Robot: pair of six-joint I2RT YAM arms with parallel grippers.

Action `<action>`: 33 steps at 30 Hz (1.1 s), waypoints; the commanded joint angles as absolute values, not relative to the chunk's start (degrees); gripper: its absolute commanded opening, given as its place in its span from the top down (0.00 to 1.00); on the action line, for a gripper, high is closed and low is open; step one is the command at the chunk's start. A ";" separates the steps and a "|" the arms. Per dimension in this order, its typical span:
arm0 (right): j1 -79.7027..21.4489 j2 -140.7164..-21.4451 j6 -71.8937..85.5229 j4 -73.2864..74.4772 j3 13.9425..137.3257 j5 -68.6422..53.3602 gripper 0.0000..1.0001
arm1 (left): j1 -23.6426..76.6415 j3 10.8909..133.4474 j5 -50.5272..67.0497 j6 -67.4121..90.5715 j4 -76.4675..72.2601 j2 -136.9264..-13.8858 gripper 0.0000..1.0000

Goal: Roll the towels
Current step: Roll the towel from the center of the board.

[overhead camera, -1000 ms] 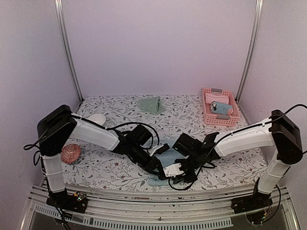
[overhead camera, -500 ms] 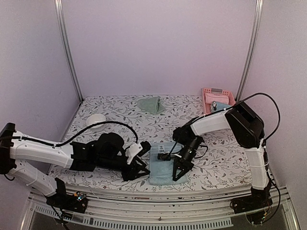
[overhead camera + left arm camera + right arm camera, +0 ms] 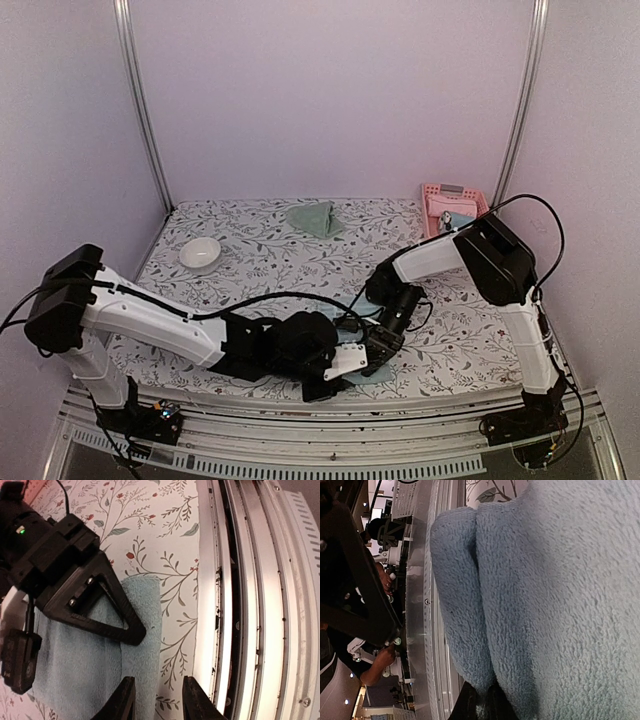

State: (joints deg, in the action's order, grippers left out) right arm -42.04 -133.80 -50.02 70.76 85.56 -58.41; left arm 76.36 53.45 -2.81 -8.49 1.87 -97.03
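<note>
**Blue terry pinched at the table's near edge**

Closest in, a metal rail [image 3: 250, 605] runs along the front of the table. Just behind it the light blue towel [image 3: 85, 670] lies on the flowered table cover [image 3: 165, 520], near the middle of the front edge. In the right wrist view its rail-side edge is doubled over into a thick, soft fold.

The left gripper [image 3: 157, 700] hangs over the towel's near corner. Its fingers stand apart and have nothing between them. The left arm reaches low across the table from its base to get there.

The right gripper [image 3: 481, 702] is clamped on the light blue towel, its fingertips drawn together on a pinch of terry at the fold. From the left wrist, one black triangular finger [image 3: 107, 612] lies flat on top of the cloth.

Farther back on the left, a white bowl [image 3: 200, 252] sits well apart from both towels. At the far edge the sage-green towel [image 3: 315, 217] rests in a loose heap near the middle. The pink basket [image 3: 452, 196] stands in the far right corner, partly behind the right arm's elbow.
</note>
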 commanded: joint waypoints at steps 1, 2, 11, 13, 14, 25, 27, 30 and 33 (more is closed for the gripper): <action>-41.92 -137.31 -50.04 69.15 84.93 -54.77 0.97 | 77.74 57.93 -6.63 -16.70 5.69 -102.42 0.65; -41.92 -137.36 -49.97 69.06 84.86 -54.83 0.97 | 77.74 58.18 -6.99 -17.09 5.67 -103.20 0.65; -41.92 -137.03 -49.92 68.93 85.14 -55.54 0.97 | 77.83 58.36 -11.42 -16.85 3.51 -106.78 0.65; -41.92 -137.15 -49.92 68.92 85.27 -55.42 0.97 | 77.87 58.18 -12.37 -17.05 3.03 -107.48 0.65; -41.92 -137.19 -49.92 68.92 85.33 -55.48 0.97 | 77.90 58.18 -12.81 -17.19 2.84 -107.83 0.65; -41.97 -135.58 -51.90 72.23 86.71 -57.67 0.84 | 77.83 59.60 -14.24 -17.64 2.96 -110.00 0.92; -41.50 -132.12 -54.35 74.29 87.45 -57.92 0.70 | 77.87 60.06 -13.69 -17.08 4.35 -109.92 0.97; -39.09 -124.83 -54.68 74.30 87.92 -56.87 0.63 | 77.25 61.08 -9.97 -15.45 7.10 -109.04 1.00; -34.73 -118.47 -50.93 72.00 88.07 -53.65 0.60 | 75.26 64.76 -2.76 -11.86 12.43 -109.40 1.00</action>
